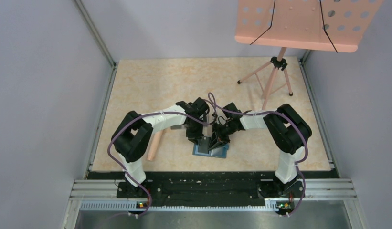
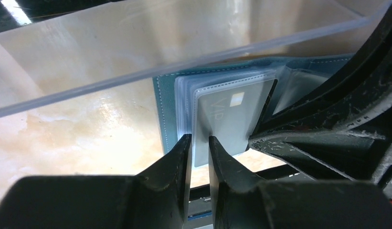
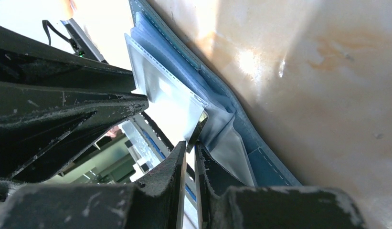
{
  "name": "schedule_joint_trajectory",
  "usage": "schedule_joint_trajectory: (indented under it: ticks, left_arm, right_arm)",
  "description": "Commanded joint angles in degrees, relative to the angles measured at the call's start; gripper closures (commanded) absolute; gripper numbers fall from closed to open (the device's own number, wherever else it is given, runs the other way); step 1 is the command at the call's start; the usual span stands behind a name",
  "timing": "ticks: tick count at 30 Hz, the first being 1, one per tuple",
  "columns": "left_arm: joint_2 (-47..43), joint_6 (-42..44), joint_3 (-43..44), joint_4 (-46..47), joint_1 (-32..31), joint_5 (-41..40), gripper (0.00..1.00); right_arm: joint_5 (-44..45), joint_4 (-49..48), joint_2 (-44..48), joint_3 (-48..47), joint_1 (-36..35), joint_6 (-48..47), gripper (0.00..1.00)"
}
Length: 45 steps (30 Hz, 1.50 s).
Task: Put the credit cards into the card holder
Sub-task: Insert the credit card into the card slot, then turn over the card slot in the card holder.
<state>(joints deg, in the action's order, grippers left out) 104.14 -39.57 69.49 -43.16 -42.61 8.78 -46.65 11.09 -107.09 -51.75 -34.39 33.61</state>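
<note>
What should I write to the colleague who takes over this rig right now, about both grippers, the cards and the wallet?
Left gripper: jaws narrow around the edge of a clear sleeve of the card holder; whether it grips firmly cannot be told.
Right gripper: shut on a credit card, held by its edge.
The card holder lies open between both arms, with a clear box close by.
Done: this card is mostly inside the sleeve.
Left: probably push it fully in and release. No other cards show in these views.

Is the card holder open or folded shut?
Open: the holder lies spread flat, its clear sleeves exposed and fanned out.
</note>
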Motion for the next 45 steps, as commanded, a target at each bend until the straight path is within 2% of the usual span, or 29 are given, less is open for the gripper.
schedule_joint_trajectory:
  ticks: [1, 8, 16, 21, 23, 24, 32, 39, 45]
  left_arm:
    - [-2.04, 1.38, 3.13, -0.15, -1.62, -0.05, 0.75]
    - [-0.06, 3.65, 7.50, -5.04, -4.26, -4.08, 0.69]
    - [1.36, 4.88, 10.47, -7.05, -6.33, -5.64, 0.68]
    - [1.02, 3.63, 9.35, -4.06, -6.26, -2.29, 0.79]
    - [0.71, 2.57, 8.43, -2.74, -6.06, -1.09, 0.97]
    - [0.54, 2.14, 7.90, -2.21, -5.85, -0.78, 1.00]
    - [-3.01, 2.36, 5.29, -5.08, -3.29, -4.60, 1.00]
    - [-3.77, 3.41, 7.82, -10.59, -2.57, -7.75, 1.00]
    - [-1.92, 2.05, 10.05, -11.95, -2.57, -6.98, 1.00]
  right_arm:
    - [0.16, -2.22, -0.75, -1.13, -1.12, -0.92, 0.89]
    - [0.26, -2.22, -0.83, -1.14, -1.12, -0.95, 0.89]
    - [0.41, -2.04, -0.79, -1.16, -1.11, -1.04, 0.89]
    - [0.68, -1.89, -0.45, -1.20, -1.12, -1.15, 0.88]
    - [1.04, -1.68, 0.13, -1.25, -1.12, -1.33, 0.88]
    - [1.42, -1.50, 0.43, -1.27, -1.12, -1.44, 0.88]
    - [3.74, 0.65, 2.58, -1.81, -1.14, -2.83, 0.85]
    - [5.81, 1.67, 4.25, -2.53, -1.11, -3.53, 0.83]
    - [14.16, 9.24, 6.55, -4.96, -1.13, -6.90, 0.82]
